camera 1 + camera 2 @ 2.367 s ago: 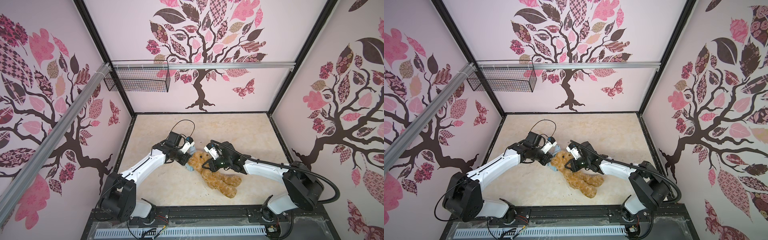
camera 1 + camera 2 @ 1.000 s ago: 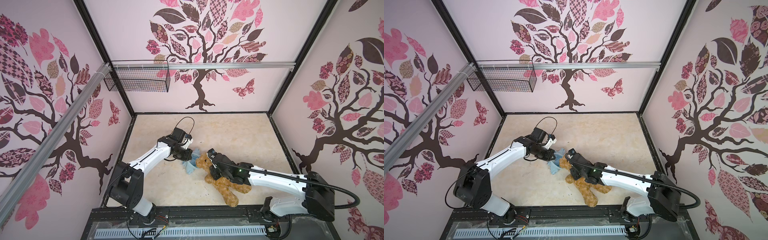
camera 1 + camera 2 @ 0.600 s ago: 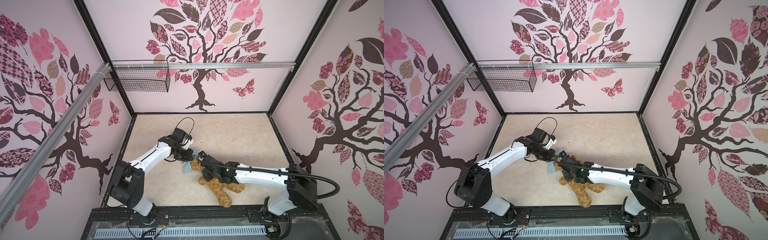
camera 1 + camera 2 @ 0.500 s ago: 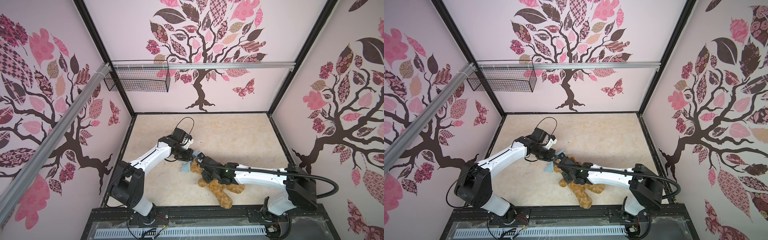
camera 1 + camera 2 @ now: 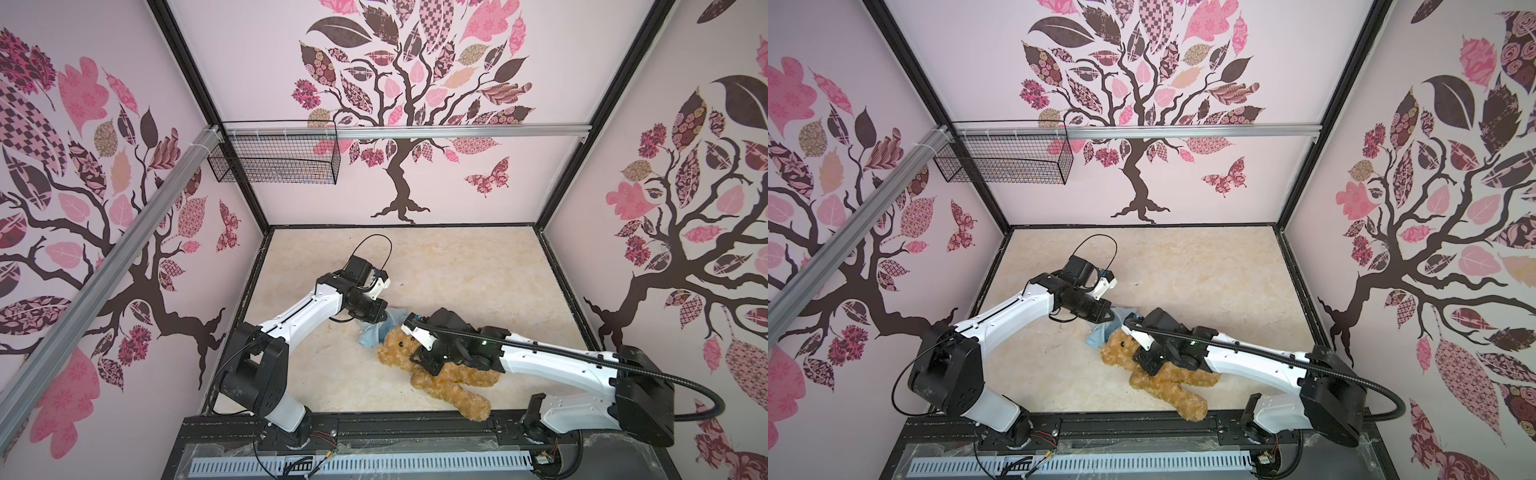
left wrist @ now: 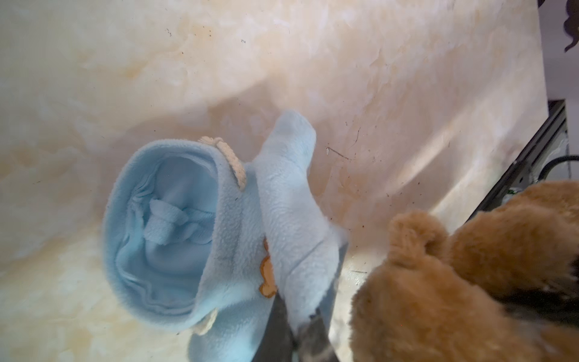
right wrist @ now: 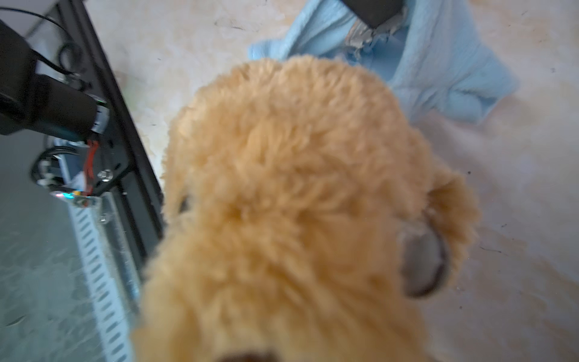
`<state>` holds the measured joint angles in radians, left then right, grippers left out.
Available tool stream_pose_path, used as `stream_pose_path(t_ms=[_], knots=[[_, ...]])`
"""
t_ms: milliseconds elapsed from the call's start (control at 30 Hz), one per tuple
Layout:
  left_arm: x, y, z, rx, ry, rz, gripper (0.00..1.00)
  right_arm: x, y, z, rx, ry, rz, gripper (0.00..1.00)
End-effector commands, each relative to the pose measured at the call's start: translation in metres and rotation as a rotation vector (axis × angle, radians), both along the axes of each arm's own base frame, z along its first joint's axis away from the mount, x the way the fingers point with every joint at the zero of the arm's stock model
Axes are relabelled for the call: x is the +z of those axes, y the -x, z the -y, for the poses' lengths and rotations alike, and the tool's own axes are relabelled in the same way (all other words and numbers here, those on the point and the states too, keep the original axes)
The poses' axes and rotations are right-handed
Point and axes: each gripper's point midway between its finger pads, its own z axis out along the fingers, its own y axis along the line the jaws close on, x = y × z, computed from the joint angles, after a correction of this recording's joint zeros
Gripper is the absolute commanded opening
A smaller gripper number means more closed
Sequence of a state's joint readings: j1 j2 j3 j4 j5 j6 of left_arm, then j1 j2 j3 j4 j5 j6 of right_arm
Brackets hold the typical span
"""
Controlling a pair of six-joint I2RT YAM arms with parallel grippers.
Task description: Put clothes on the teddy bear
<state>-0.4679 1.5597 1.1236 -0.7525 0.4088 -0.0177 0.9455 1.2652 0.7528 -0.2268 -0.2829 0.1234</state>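
Observation:
The teddy bear [image 5: 446,376] [image 5: 1169,380] lies on the beige floor near the front edge, golden-brown, its head toward the left. My right gripper [image 5: 420,360] [image 5: 1144,358] is shut on it at the neck, just behind the head. In the right wrist view the bear's fur [image 7: 297,203] fills the middle of the frame, and one grey pad [image 7: 419,263] presses into its side. A small light-blue shirt [image 5: 373,332] [image 5: 1099,333] [image 6: 200,235] lies bunched just beyond the bear's head. My left gripper [image 5: 382,318] [image 5: 1109,318] [image 6: 302,332] is shut on a fold of the shirt.
A black wire basket [image 5: 274,160] hangs from the rail on the back wall at the left. The black front frame [image 5: 374,419] runs close under the bear's leg. Papered walls enclose the floor on three sides.
My right gripper has drawn the bear a little toward the front edge, so its head sits just off the shirt. The left gripper has held the shirt nearly in place.

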Motion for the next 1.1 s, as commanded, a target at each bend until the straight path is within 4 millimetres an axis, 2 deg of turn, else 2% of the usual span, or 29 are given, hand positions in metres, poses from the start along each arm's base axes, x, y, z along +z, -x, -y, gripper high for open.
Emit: stream_pose_path(t_ms=[0,133,233,300,400,467,767,1067], knots=[[0.000,0.008,-0.009,-0.091,-0.042,0.070,0.00,0.035,0.027,-0.003,0.125,-0.180,-0.082,0.10],[0.002,0.010,-0.005,-0.121,-0.016,0.088,0.00,0.049,0.045,-0.009,0.226,-0.302,-0.133,0.10],[0.003,0.012,-0.003,-0.136,-0.003,0.089,0.00,0.046,0.045,-0.015,0.278,-0.313,-0.166,0.10],[0.004,0.013,-0.003,-0.144,0.001,0.093,0.00,0.042,0.036,-0.015,0.286,-0.317,-0.192,0.10],[0.004,0.015,-0.003,-0.149,0.006,0.102,0.00,0.040,0.007,-0.011,0.235,-0.355,-0.222,0.09],[0.004,0.016,-0.003,-0.148,0.009,0.099,0.00,0.034,-0.004,-0.015,0.223,-0.347,-0.228,0.09],[0.003,0.018,-0.003,-0.153,0.014,0.096,0.00,-0.004,-0.028,-0.024,0.167,-0.266,-0.266,0.08],[0.002,0.019,-0.004,-0.161,0.009,0.101,0.00,-0.021,-0.055,-0.008,-0.057,-0.220,-0.200,0.04]])
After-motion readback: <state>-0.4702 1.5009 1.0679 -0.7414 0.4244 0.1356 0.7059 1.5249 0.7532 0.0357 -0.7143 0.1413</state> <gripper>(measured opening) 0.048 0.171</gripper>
